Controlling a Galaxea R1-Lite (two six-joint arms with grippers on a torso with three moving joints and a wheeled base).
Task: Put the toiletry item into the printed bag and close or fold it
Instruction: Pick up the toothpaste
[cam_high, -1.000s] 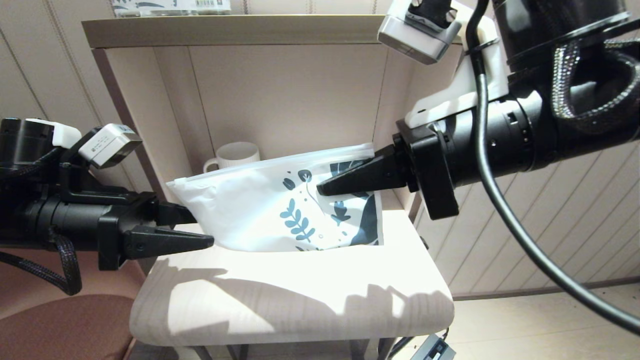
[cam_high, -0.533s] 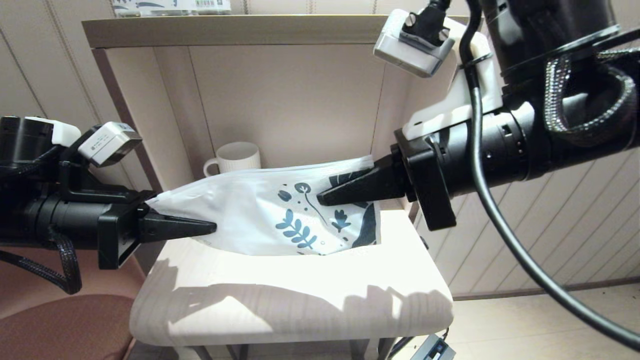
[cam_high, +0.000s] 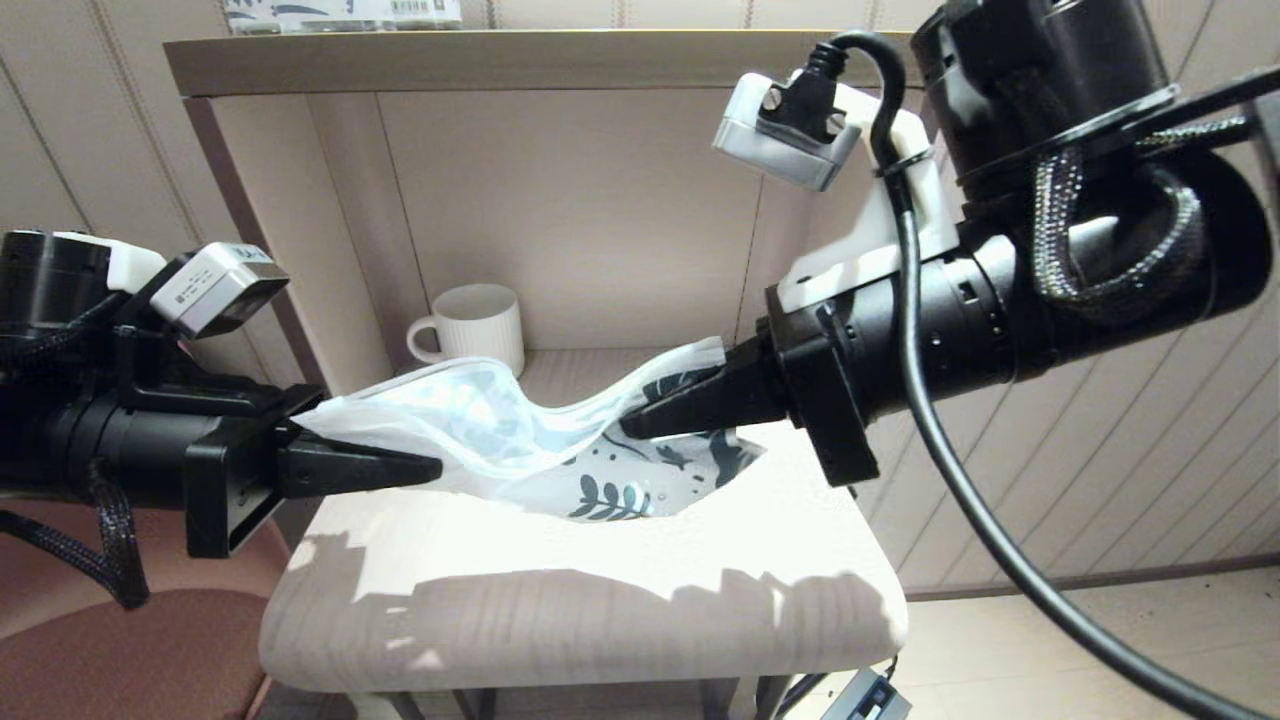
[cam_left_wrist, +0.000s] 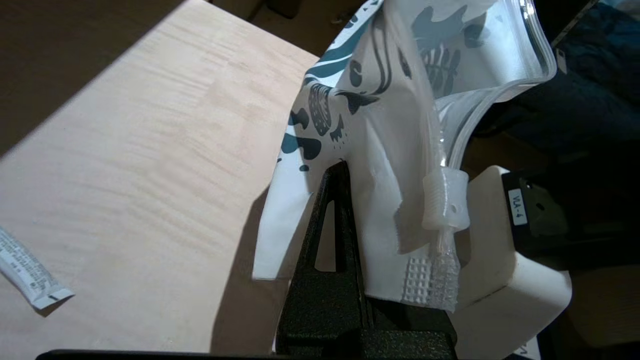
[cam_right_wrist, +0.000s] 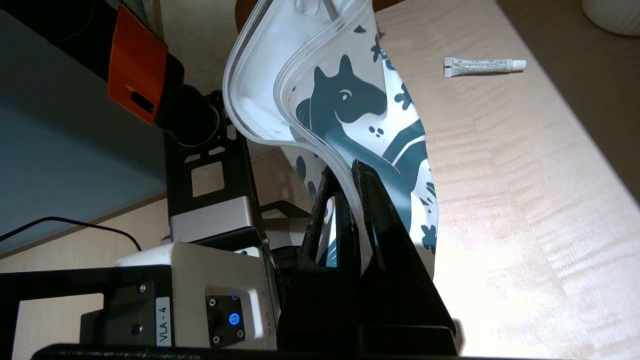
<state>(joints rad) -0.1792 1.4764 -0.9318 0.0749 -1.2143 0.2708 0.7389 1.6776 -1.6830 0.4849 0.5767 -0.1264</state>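
L gripper (cam_high: 425, 467) & R gripper (cam_high: 640, 425) each pinch printed bag (cam_high: 520, 450), mouth gaping; toiletry item (cam_right_wrist: 484, 66) on table (cam_high: 600, 620) at bag's 12 o'clock.

Head overview; wrist close-ups sharing bag (cam_high: 560, 450).

Printed bag (cam_high: 560, 455) sags open; toiletry item (cam_right_wrist: 484, 66) outside.

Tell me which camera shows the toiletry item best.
The right wrist view: the toiletry item lies whole on the table, clear of the printed bag. The left wrist view catches only one end at the frame's edge. The head view does not show it.
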